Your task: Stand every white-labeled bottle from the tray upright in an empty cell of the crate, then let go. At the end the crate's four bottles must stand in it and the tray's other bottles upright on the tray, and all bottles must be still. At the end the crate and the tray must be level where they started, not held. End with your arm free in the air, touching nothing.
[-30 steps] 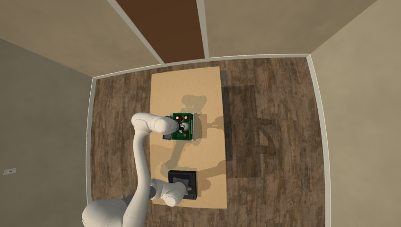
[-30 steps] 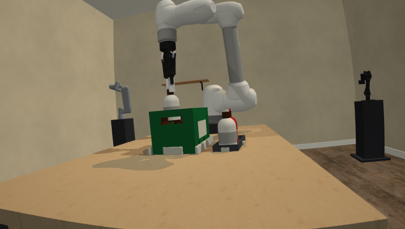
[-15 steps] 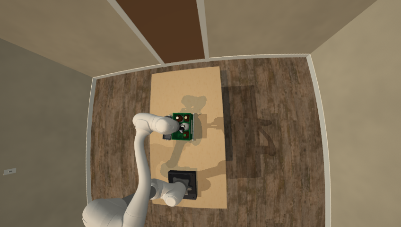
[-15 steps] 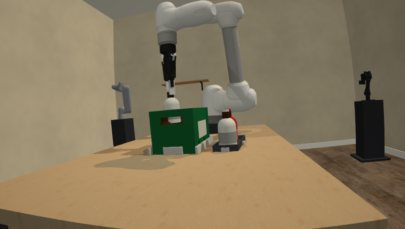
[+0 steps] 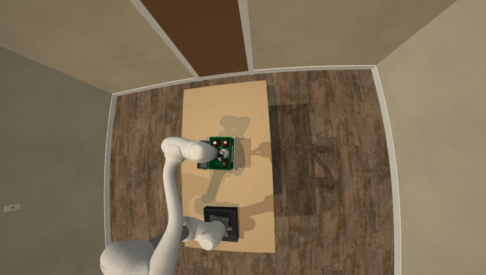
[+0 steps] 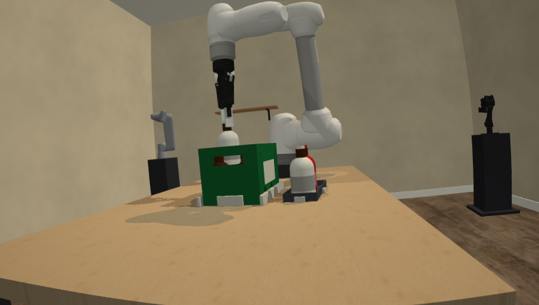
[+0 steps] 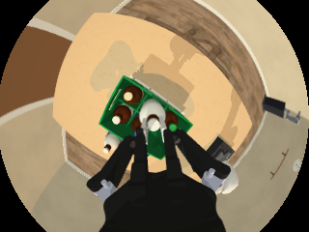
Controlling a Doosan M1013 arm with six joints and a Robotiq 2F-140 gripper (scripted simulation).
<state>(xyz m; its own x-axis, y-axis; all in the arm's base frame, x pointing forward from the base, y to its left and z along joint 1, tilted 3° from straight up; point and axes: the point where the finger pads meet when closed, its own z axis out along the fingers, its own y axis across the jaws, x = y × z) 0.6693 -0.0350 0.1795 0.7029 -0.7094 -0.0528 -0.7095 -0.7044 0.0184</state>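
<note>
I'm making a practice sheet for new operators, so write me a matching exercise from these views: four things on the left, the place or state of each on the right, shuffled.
1. tool
2. green crate
3. dark tray
4. green-capped bottle

A. beside the crate, with a white-labeled bottle on it
B. shut on a white-labeled bottle
C. standing in a crate cell
D. on the table, under the bottle being held

Pairs: 1-B, 2-D, 3-A, 4-C
</note>
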